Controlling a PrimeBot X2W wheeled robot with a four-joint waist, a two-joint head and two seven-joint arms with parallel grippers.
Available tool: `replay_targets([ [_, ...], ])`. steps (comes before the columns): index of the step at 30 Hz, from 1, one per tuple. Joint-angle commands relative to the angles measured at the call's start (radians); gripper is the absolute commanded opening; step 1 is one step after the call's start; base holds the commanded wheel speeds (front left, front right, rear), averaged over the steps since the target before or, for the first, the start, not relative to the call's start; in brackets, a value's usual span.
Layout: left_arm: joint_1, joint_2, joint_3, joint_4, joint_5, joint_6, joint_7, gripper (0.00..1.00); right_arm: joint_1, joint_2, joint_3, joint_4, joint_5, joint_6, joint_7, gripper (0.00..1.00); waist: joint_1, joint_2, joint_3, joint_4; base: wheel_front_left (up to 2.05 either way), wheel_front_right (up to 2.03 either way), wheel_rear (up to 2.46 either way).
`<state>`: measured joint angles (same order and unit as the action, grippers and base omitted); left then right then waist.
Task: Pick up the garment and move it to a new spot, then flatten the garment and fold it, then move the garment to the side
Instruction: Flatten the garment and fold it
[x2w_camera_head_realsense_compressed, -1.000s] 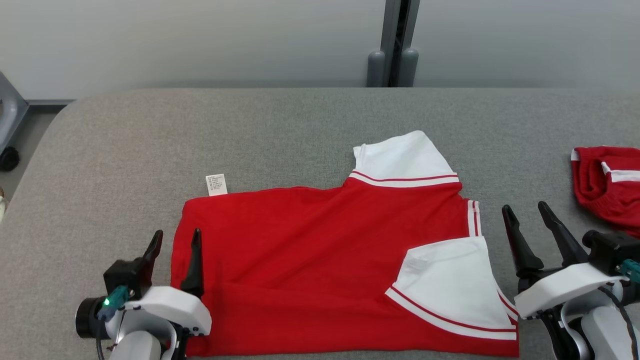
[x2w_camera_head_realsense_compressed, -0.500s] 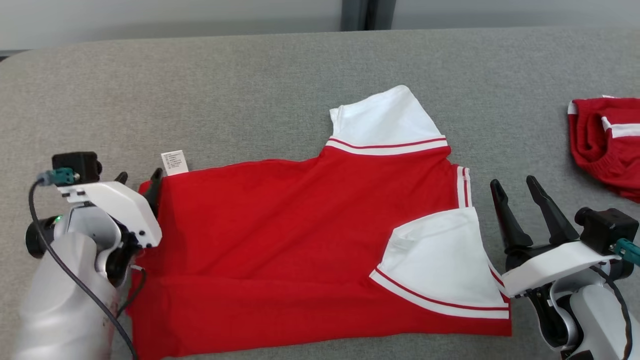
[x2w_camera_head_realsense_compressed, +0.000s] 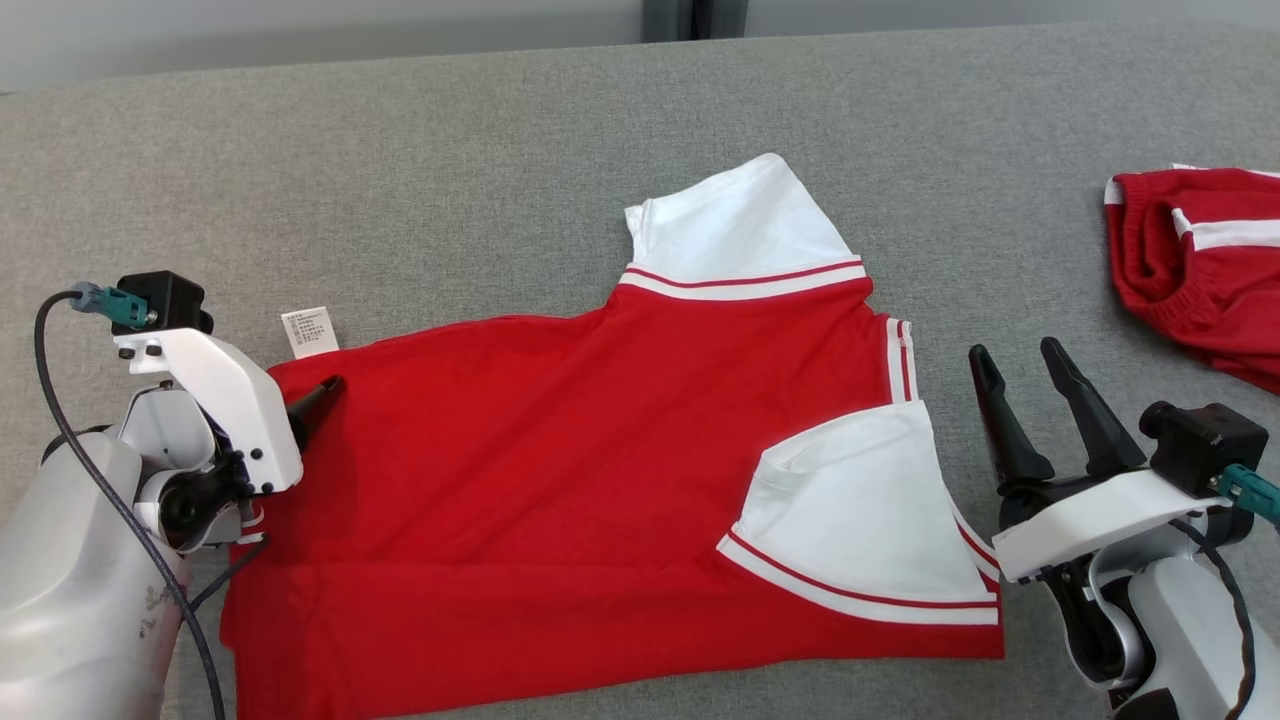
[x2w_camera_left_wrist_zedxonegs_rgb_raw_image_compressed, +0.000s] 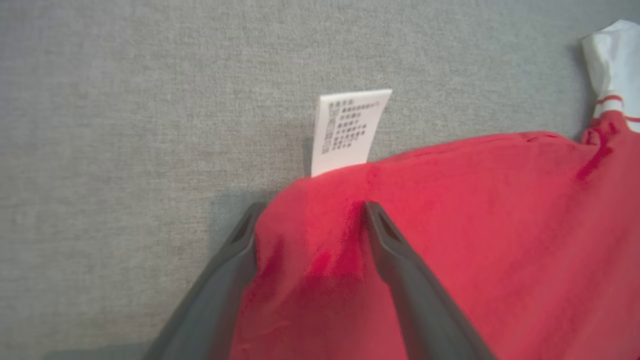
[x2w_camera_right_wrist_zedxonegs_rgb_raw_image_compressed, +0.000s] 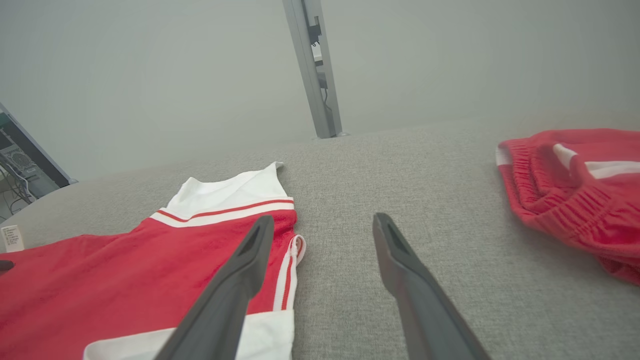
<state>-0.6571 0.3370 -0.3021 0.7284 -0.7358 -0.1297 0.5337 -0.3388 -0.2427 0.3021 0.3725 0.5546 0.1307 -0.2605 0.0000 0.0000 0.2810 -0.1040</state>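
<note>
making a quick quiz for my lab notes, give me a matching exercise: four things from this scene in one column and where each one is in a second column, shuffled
Things
1. care label
2. left tool
3. right tool
4. second red garment

Places
a. open, over bare table just right of the red shirt
b. bunched at the table's far right
c. open at the red shirt's far left corner
d. pokes out from the red shirt's far edge

Pairs: 1-d, 2-c, 3-a, 4-b
</note>
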Motion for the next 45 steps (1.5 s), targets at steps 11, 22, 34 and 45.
replay_targets([
  [11,0.007,0.02,-0.063,0.013,-0.078,-0.001,0.06,0.0,-0.043,-0.015,0.01,0.01,0.011,0.0,-0.006,1.0,0.0,0.0,0.004,0.004,0.0,0.0,0.0],
  [22,-0.043,0.0,-0.027,0.03,-0.089,0.007,-0.076,0.0,-0.102,-0.047,0.047,0.037,0.027,0.0,-0.006,1.0,0.0,0.0,0.009,0.033,0.0,0.0,0.0],
  [34,-0.051,-0.053,-0.113,-0.005,-0.056,-0.002,-0.171,0.0,-0.36,-0.117,0.145,0.15,0.342,0.0,0.193,1.0,0.0,0.0,0.038,0.111,0.0,0.0,0.0],
  [45,-0.09,-0.12,-0.229,-0.021,-0.066,-0.001,-0.238,0.0,-0.617,-0.183,0.192,0.378,0.552,0.0,0.522,1.0,0.0,0.0,0.107,0.226,0.0,0.0,0.0],
])
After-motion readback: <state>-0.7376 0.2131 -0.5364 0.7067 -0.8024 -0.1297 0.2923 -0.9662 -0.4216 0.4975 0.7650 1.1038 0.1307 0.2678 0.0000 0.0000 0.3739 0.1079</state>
